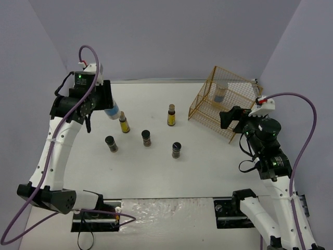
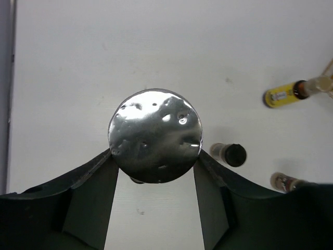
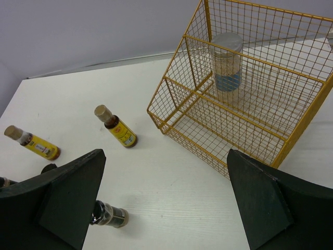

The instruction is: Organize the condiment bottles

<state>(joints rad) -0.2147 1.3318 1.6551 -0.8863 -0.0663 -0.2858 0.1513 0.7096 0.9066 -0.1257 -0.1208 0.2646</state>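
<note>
A wide pale condiment bottle with a blue label [image 1: 111, 114] sits between the fingers of my left gripper [image 1: 108, 109] at the table's back left. In the left wrist view its silver lid [image 2: 155, 134] fills the gap, and the left gripper [image 2: 156, 152] is shut on it. Two slim yellow bottles [image 1: 124, 124] [image 1: 170, 115] and three short dark jars [image 1: 111, 144] [image 1: 146, 138] [image 1: 176, 150] stand on the table. Another pale jar [image 3: 227, 69] stands inside the gold wire rack [image 3: 179, 104]. My right gripper [image 3: 165, 154] hangs open and empty in front of the rack.
The rack [image 1: 208, 104] stands at the back right, close to the right gripper [image 1: 229, 117]. Purple walls enclose the white table [image 1: 208, 166] on three sides. The left yellow bottle is right beside the held jar.
</note>
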